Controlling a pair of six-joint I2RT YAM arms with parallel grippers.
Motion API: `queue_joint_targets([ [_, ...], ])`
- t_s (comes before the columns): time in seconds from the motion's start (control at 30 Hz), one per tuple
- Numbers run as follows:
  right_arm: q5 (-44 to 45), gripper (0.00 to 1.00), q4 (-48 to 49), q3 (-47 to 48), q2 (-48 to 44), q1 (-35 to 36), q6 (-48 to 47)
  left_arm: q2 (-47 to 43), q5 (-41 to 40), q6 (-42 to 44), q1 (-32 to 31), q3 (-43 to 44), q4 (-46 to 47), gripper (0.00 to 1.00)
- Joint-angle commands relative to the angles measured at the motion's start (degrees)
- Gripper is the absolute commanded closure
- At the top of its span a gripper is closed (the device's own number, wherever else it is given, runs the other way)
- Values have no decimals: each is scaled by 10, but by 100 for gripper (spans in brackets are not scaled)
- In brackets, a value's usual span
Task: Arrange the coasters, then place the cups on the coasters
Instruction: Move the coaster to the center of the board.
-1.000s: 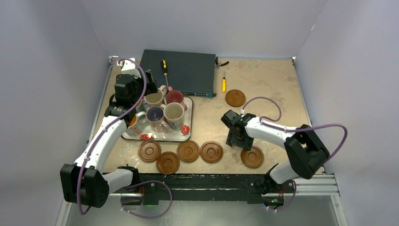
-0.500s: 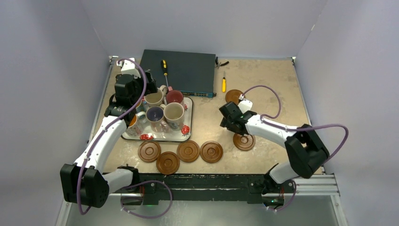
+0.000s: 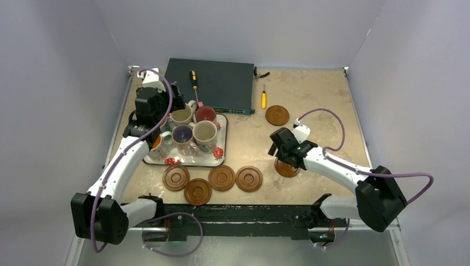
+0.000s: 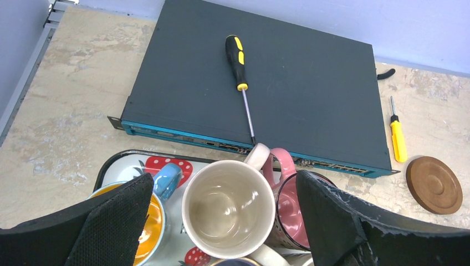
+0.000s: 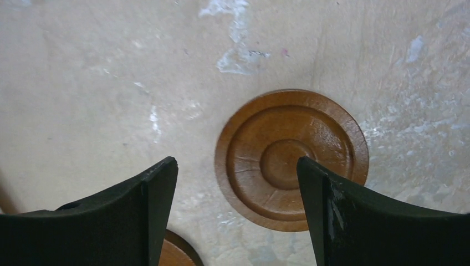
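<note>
The right fingers (image 5: 354, 221) hang open over a coaster (image 5: 292, 158) lying flat on the desk (image 5: 83, 83), right of the four-coaster row (image 3: 221, 178); it should sit level with them, evenly spaced. The left fingers (image 4: 343, 221) hang well above the mugs, open.

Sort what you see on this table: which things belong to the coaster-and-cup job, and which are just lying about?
Belong to the job: wooden coasters; mugs, standing on the strawberry tray.

Just lying about: dark flat box; black-and-yellow screwdriver on top of it; small yellow screwdriver beside it.
</note>
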Motion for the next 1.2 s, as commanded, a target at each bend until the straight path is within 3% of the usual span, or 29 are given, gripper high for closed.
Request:
queue_joint_targets([
  [0.0,-32,20,0,-27,-10,-6,-7,-9,4,-1,-4,3,15,6],
  [0.23,-16,29,-10,23,58,-4,-72,-7,3,-2,-3,3,15,5],
  [0.37,-9,29,-26,46,91,-3,-80,-8,2,-2,-4,3,14,6],
  [0.77,-45,39,0,26,102,2,-74,-7,3,-3,-3,4,14,5],
  [1.17,-47,40,-1,3,111,7,-51,-3,4,-5,-4,4,14,6],
])
